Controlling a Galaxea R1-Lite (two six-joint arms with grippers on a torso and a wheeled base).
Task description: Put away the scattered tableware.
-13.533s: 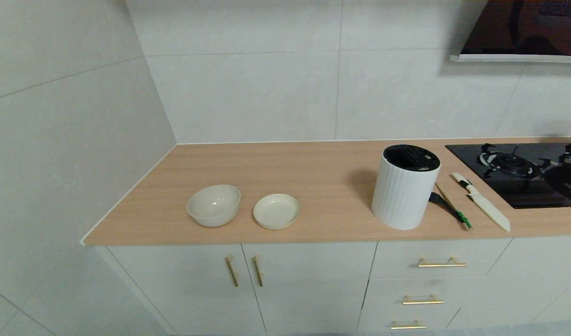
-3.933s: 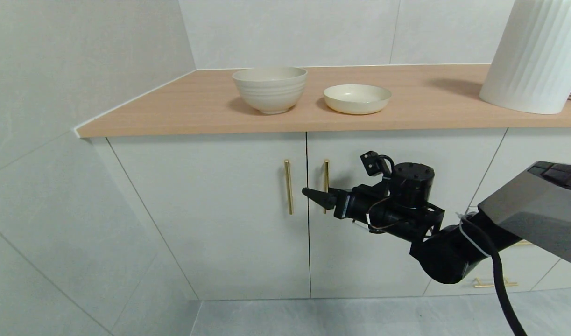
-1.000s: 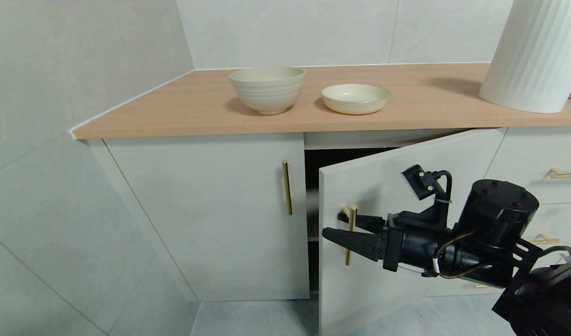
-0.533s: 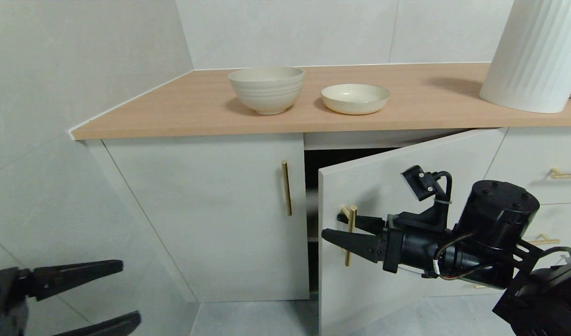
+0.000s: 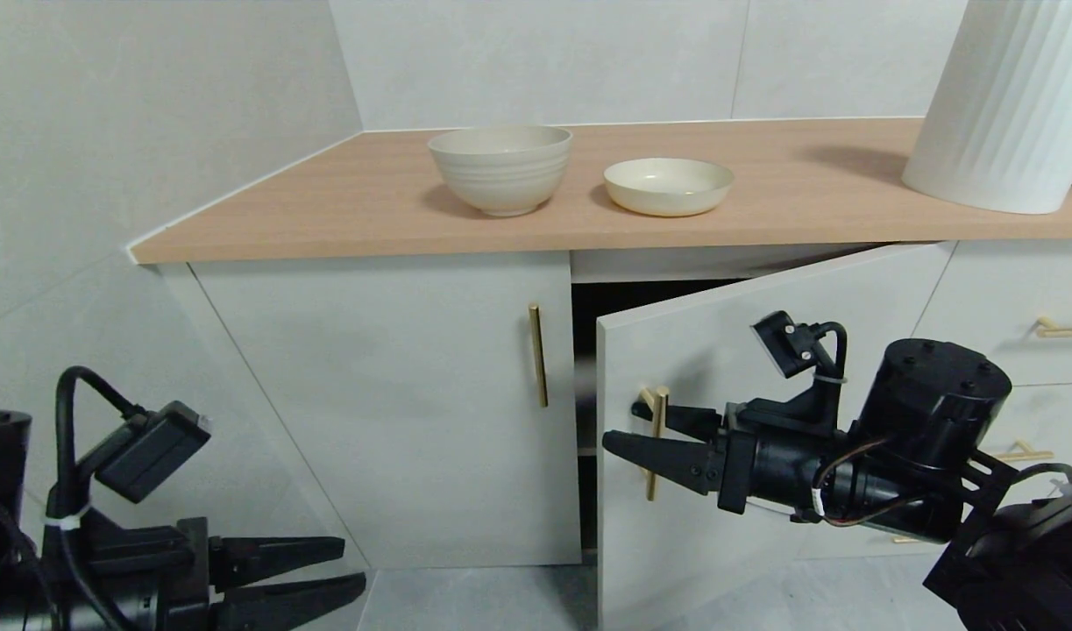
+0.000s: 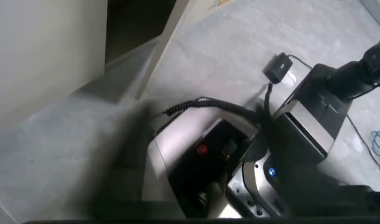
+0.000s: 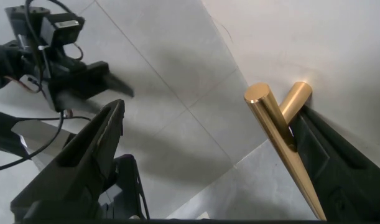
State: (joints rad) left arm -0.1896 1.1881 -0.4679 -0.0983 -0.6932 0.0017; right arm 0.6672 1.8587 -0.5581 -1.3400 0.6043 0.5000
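Observation:
A deep cream bowl (image 5: 500,166) and a shallow cream dish (image 5: 669,185) stand side by side on the wooden counter (image 5: 325,219). Below them the right cupboard door (image 5: 720,350) stands ajar, with dark space behind it. My right gripper (image 5: 623,423) is open at that door's brass handle (image 5: 654,438), one finger behind the bar and one in front. In the right wrist view the handle (image 7: 283,146) lies against one finger of the right gripper (image 7: 208,112). My left gripper (image 5: 353,564) hangs low near the floor, left of the cupboard, fingers slightly apart and holding nothing.
A tall white ribbed holder (image 5: 1009,105) stands on the counter to the right. The left cupboard door (image 5: 386,394) is closed, with its own brass handle (image 5: 536,355). Drawers with brass handles (image 5: 1061,329) lie further right. A tiled wall (image 5: 106,175) bounds the left side.
The right door, closed 3.9 s ago, has been pulled ajar. In the last second my left arm came into view at the lower left and its fingers narrowed. The right gripper stayed at the handle.

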